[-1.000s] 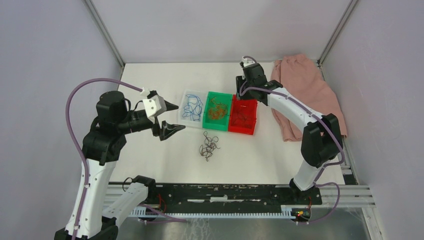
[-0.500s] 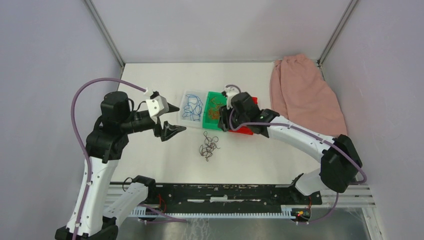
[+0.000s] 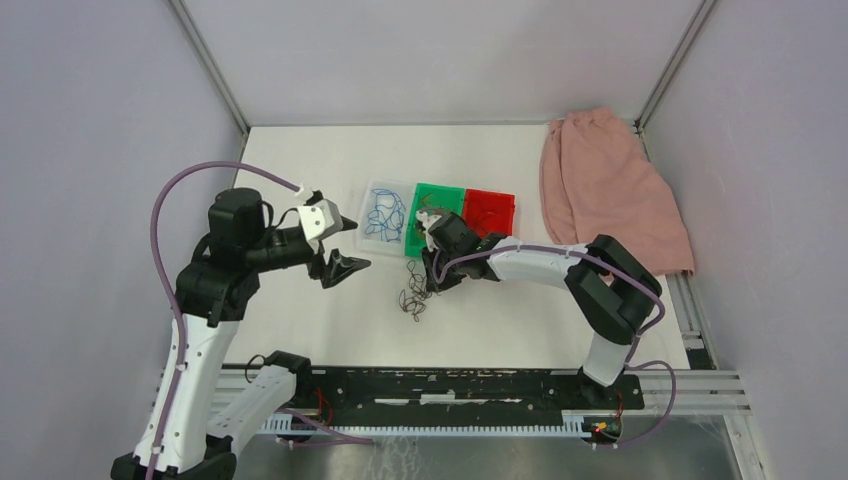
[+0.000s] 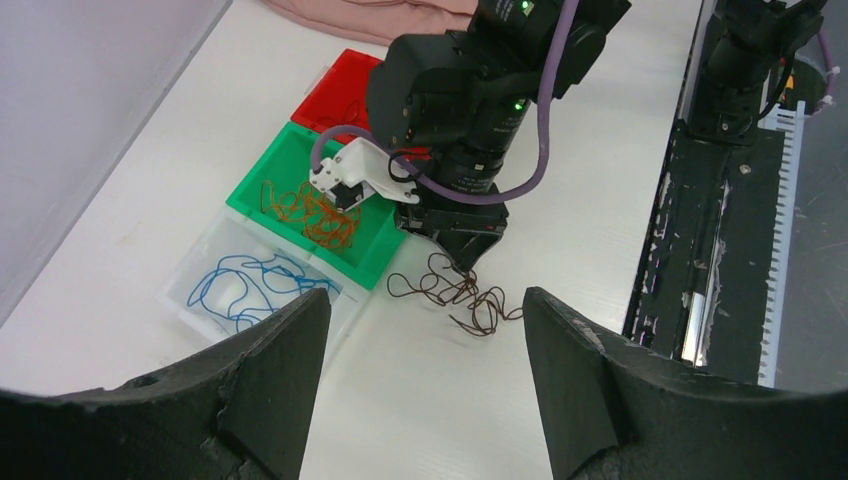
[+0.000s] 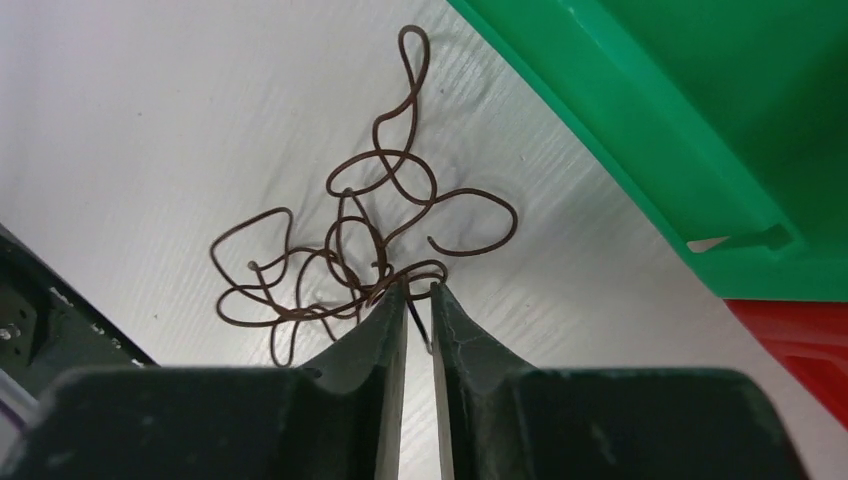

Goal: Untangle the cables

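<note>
A dark brown cable tangle lies on the white table in front of the bins. My right gripper points down at the tangle's edge. Its jaws are almost together, a narrow gap remains, and one thin strand lies in that gap. A blue cable lies in the clear bin and an orange cable in the green bin. My left gripper hangs wide open and empty, above the table left of the tangle.
A red bin stands to the right of the green one. Pink cloth lies at the table's far right. The black rail with the arm bases runs along the near edge.
My right arm swung from behind the red bin, over the bins, down to the brown tangle, and its jaws narrowed. The left gripper drifted slightly and stayed open.
</note>
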Available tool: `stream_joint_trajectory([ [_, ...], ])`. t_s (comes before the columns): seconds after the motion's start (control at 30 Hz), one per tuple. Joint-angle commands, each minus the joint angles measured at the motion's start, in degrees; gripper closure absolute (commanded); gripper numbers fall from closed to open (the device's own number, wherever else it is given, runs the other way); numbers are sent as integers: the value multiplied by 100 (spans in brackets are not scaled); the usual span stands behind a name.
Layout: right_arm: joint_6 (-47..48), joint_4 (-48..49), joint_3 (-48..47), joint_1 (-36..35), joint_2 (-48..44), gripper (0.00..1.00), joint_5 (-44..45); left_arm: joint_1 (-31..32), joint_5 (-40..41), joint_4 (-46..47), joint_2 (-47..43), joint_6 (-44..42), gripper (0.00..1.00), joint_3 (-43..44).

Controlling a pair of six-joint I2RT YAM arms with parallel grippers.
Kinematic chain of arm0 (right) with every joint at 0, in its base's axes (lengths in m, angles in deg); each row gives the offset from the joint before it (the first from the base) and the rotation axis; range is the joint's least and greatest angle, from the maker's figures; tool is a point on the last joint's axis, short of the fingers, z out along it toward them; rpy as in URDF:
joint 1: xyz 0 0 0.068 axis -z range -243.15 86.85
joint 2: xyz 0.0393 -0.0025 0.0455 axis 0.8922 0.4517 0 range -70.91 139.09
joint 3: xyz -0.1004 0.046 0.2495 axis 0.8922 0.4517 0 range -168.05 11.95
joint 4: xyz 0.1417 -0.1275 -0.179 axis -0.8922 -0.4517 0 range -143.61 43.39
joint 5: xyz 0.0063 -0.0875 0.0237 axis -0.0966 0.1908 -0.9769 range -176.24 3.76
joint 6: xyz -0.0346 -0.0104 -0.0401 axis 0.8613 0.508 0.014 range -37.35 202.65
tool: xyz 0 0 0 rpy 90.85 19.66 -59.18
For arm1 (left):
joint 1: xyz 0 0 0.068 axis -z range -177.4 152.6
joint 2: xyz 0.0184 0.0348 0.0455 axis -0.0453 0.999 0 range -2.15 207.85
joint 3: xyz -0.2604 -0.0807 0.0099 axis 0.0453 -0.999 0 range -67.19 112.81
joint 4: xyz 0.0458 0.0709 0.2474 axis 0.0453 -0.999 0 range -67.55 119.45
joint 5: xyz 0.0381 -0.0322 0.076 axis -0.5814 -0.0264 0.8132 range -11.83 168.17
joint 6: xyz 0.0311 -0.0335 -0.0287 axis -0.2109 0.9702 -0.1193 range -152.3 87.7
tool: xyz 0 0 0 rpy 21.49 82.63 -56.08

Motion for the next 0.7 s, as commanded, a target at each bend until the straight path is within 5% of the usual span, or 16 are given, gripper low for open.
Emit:
stream_joint_trajectory([
  [0.0,-148,638,-50,-14,-370,89,-48,9,102,-200,-150,-385,22,-209],
  [0.1,-99,892,186,-12,-762,100,-44,13,105,-161,-229,-409,22,-571],
  [0.43,-116,1689,744,-89,-1727,100,-929,8,115,610,-572,-114,23,-1609],
  [0.67,-40,1191,221,-146,-2291,100,-1821,10,20,699,-522,-409,32,-1855],
])
